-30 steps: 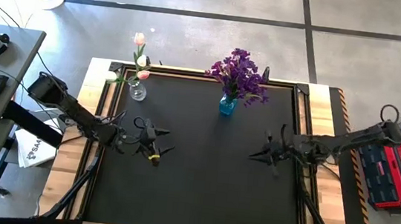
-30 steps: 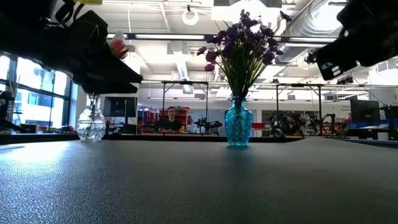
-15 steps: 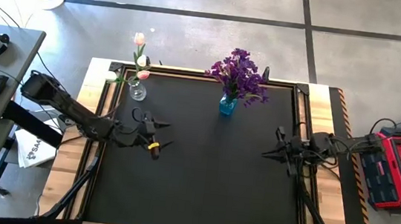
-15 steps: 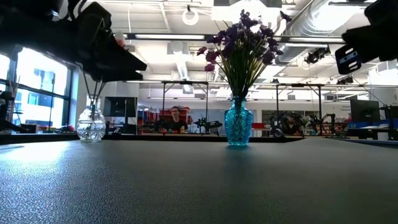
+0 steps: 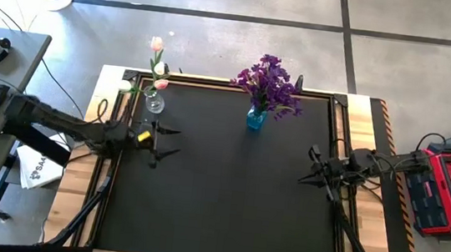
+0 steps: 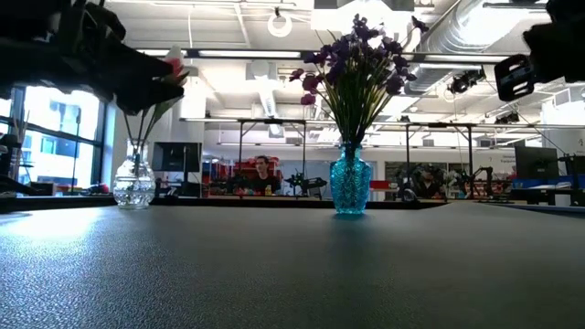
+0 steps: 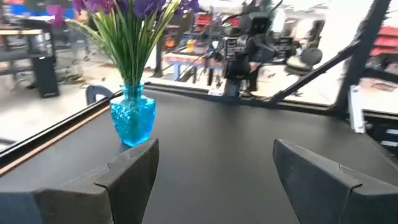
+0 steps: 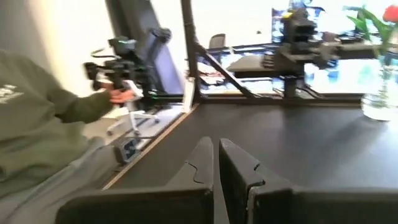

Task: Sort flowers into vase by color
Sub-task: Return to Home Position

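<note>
sorting looks complete. purple flowers (image 5: 269, 82) stand bunched in the blue vase (image 5: 255, 119) at the middle of the tabletop's (image 5: 225, 214) upper edge as the high view shows it. pink and white tulips (image 5: 159, 67) lean out of the transparent vase (image 5: 155, 103) at the upper left corner. no loose stem shows on the black surface in any view, so each colour group seems to have its own vase.

the left pincer (image 7: 216, 152) hangs over the left side of the tabletop, near the transparent vase but apart from it. it is released, its two fingers spread wide with nothing between them. the right pincer (image 8: 216, 149) hangs raised by the right edge, well apart from both vases. it is clenched, its fingers pressed together on nothing.

with nothing left to pick up, the step in hand is most likely the parking of both arms at their rest pose. the next move calls for no grasp, only a clean fold of each arm toward its own side. the left arm needs the more care, because its pincer is the one close to the light transparent vase and the leaning tulips. a pull straight away from that corner should keep it from brushing the stems or tipping the glass. the right arm has open tabletop around it and can simply tuck in.
</note>
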Tool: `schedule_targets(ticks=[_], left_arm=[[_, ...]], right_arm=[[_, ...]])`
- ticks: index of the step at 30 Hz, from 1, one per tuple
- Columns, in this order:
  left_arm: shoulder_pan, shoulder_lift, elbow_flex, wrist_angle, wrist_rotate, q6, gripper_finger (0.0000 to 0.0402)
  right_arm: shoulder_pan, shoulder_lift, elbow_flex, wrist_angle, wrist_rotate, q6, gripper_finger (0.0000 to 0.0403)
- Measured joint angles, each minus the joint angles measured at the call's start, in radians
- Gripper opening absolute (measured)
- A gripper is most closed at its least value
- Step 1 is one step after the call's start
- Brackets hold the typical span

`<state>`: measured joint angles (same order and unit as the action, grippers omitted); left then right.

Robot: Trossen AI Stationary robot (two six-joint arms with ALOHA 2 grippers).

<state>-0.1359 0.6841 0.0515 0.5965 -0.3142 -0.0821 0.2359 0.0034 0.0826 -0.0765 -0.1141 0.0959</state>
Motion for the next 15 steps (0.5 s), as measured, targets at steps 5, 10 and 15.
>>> schedule_targets(ticks=[5, 10, 15], left_arm=[[0.178, -0.130, -0.039, -0.034, 0.249, -0.002, 0.0300], [0.232, -0.229, -0.040, -0.159, 0.283, 0.012, 0.0300], [0.226, -0.331, -0.040, -0.314, 0.277, 0.011, 0.0300]], right_arm=[[0.000, 0.002, 0.000, 0.006, -0.044, -0.007, 0.0000], [0.000, 0.002, 0.000, 0.006, -0.044, 0.045, 0.0000], [0.000, 0.002, 0.000, 0.006, -0.044, 0.061, 0.0000]])
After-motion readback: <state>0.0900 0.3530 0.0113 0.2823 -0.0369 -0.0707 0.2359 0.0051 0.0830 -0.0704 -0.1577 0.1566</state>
